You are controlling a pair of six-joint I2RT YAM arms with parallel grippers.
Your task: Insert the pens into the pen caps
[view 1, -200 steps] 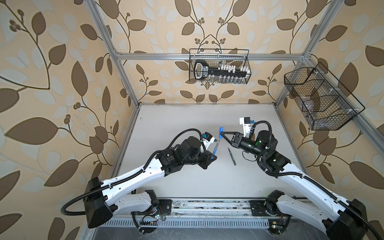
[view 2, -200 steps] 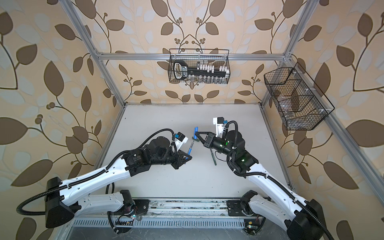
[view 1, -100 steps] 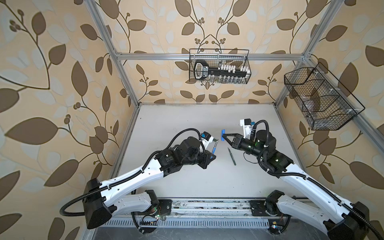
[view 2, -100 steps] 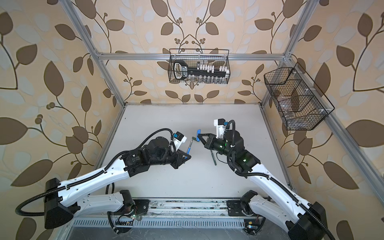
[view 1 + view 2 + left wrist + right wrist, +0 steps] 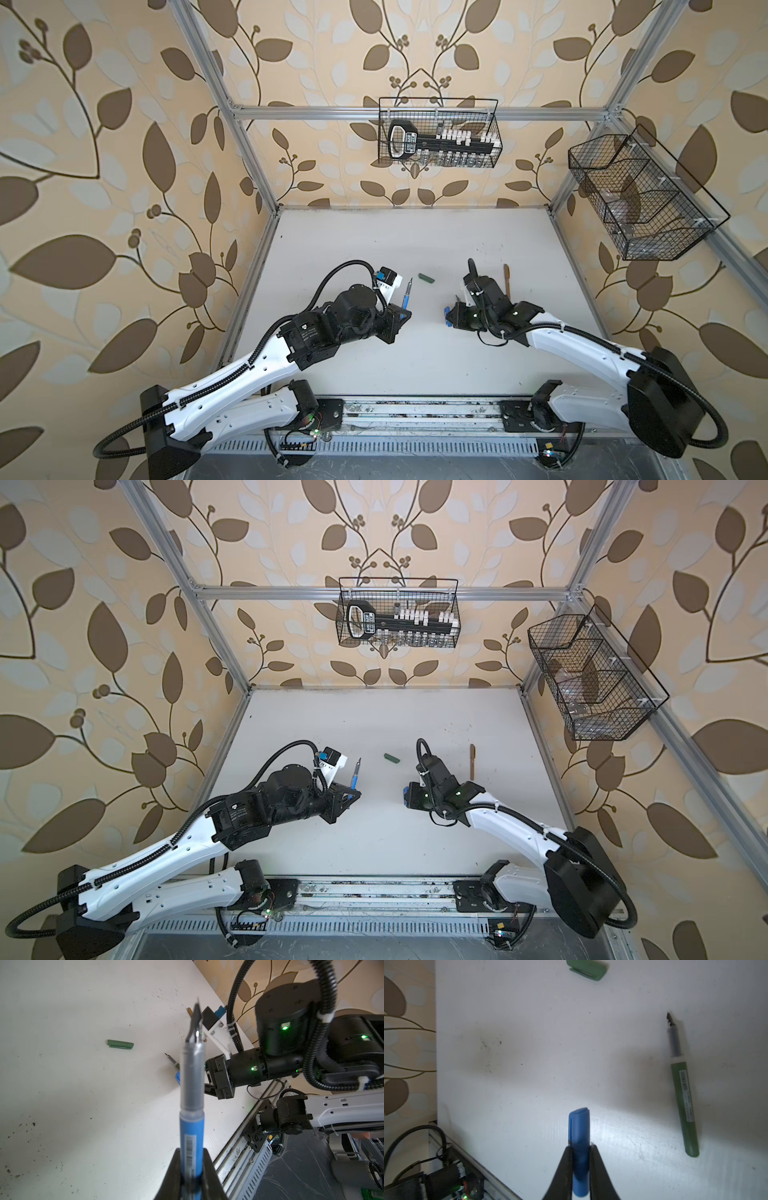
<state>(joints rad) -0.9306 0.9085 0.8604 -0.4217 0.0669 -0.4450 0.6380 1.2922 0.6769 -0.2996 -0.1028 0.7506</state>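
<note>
Two arms face each other over a white table [image 5: 374,249], each holding half of one blue marker. The left gripper [image 5: 405,314] has its jaws pinching the blue pen [image 5: 408,296] low on the barrel, nib pointing toward the back wall. The right gripper [image 5: 449,321] has its jaws pinching the blue cap [image 5: 447,323], clear of the pen, with bare table between them.

Both top views show a green cap [image 5: 392,758] lying loose between the arms, nearer the back wall. A brown pen [image 5: 472,762] lies beyond the right arm (capped or not, too small to tell).

Only the right wrist view shows the green pen [image 5: 683,1093] whole. It lies flat and uncapped on the table, near the held cap but not touching it. From above, the right arm covers nearly all of it.

The left wrist view alone shows the barcode label on the blue barrel, and the blurred nib crossing in front of the right arm.

Two wire baskets hang on the walls, one at the back [image 5: 438,133] and one on the right [image 5: 640,195].
</note>
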